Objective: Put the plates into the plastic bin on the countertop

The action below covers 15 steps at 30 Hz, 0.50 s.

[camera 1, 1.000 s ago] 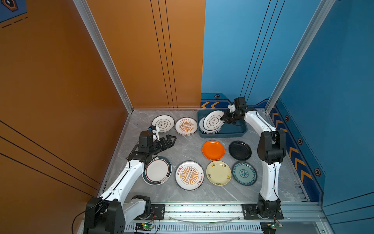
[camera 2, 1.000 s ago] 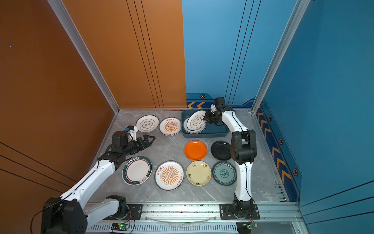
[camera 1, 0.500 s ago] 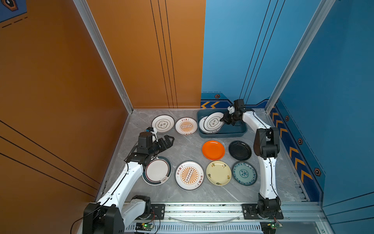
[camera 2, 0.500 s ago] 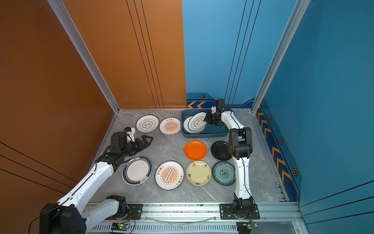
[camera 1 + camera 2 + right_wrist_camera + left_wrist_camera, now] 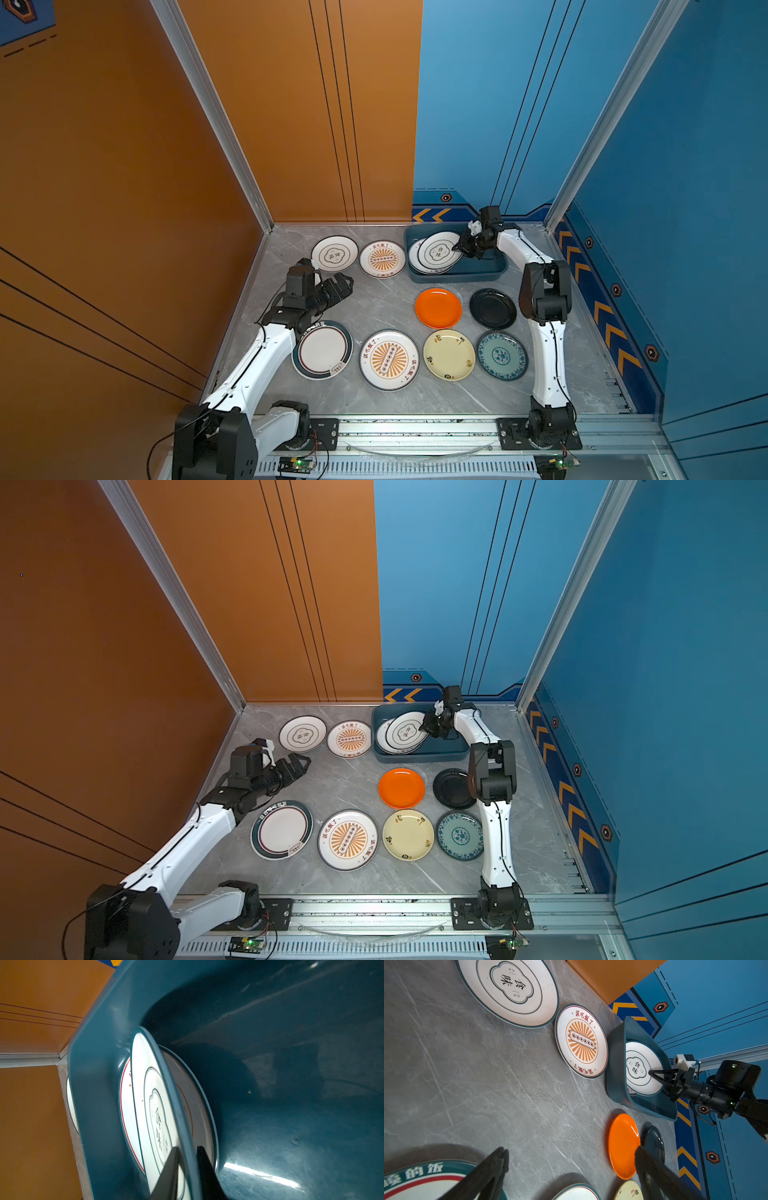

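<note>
At upper centre-right in both top views, the plastic bin (image 5: 478, 275) holds at least two plates. The right gripper (image 5: 457, 248) straddles the rim of the tilted cloud-emblem plate (image 5: 436, 252); whether it is pinching or loose I cannot tell. Eight others, the orange plate (image 5: 438, 308) nearest, lie on the countertop (image 5: 386, 303). The left gripper (image 5: 347, 286) hovers spread and empty.

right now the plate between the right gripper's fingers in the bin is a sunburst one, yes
No. The plate between the fingers of the right gripper in the plastic bin bears a dark cloud emblem, not a sunburst; the right wrist view shows it.
</note>
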Tool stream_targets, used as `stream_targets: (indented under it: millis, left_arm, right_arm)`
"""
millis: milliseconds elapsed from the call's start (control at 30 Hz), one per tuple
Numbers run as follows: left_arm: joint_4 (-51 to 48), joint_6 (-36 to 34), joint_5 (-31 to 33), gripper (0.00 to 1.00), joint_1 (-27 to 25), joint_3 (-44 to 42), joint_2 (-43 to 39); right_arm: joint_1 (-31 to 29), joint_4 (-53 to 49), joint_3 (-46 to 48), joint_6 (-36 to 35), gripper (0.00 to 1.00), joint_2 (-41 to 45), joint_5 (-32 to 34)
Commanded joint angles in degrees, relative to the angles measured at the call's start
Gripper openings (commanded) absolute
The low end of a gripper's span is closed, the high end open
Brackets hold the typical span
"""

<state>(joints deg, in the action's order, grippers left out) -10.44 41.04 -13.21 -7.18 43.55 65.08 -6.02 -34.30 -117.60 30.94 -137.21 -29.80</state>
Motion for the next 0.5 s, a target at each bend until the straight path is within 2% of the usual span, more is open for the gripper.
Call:
stream_targets:
  millis: [0,200,467]
  left_arm:
    - [-2.0,-0.6,1.0,0.97,-0.6,3.6,3.0]
    - [2.0,0.0,0.5,0.96,-2.0,5.4,7.9]
    - [2.4,-2.6,-1.9,0.96,-2.1,11.3,14.5]
  right_arm:
    - [0.4,-3.4,-2.4,-2.4,0.19,-1.5,3.4]
    - [0.5,-4.9,-4.1,-2.8,0.22,-2.7,4.8]
    - [0.4,-6.1,-5.6,-3.8,0.28,-4.0,6.7]
